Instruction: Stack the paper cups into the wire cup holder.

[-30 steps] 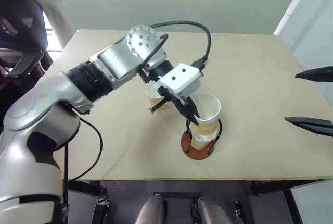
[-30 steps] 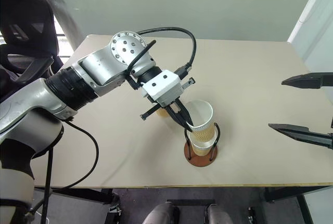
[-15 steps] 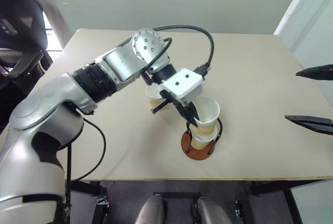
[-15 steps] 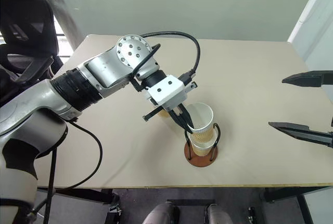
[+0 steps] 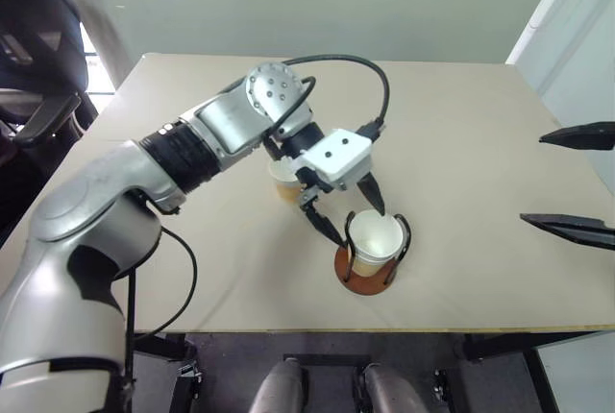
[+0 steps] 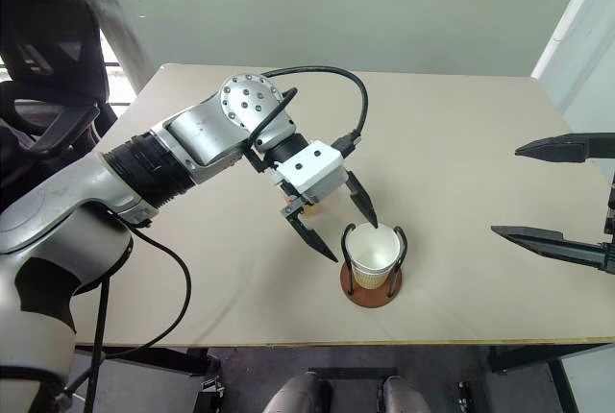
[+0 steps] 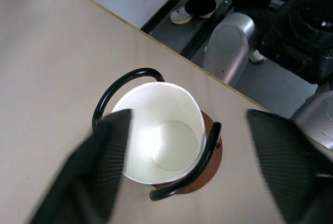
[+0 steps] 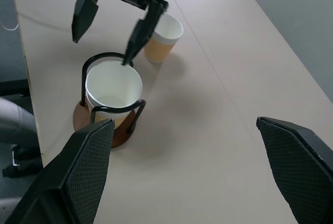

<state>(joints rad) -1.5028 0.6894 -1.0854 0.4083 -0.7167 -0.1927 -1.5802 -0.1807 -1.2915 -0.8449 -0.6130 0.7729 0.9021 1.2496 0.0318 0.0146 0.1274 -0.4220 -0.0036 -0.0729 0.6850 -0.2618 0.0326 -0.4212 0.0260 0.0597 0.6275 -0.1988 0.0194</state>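
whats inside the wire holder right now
A paper cup stands upright inside the holder, its white inside empty. Its wall hides whether other cups are nested beneath it. One more cup stands on the table outside the holder.

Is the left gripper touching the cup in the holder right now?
Cannot tell. The left gripper is open, but in the right wrist view one fingertip meets the cup rim with no clear gap.

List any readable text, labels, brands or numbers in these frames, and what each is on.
None readable.
Paper cups: the one in the wire cup holder and the loose cup show plain white and tan sides, no print.
Left tool: its white housing shows no marking.
Table: bare surface, no labels.
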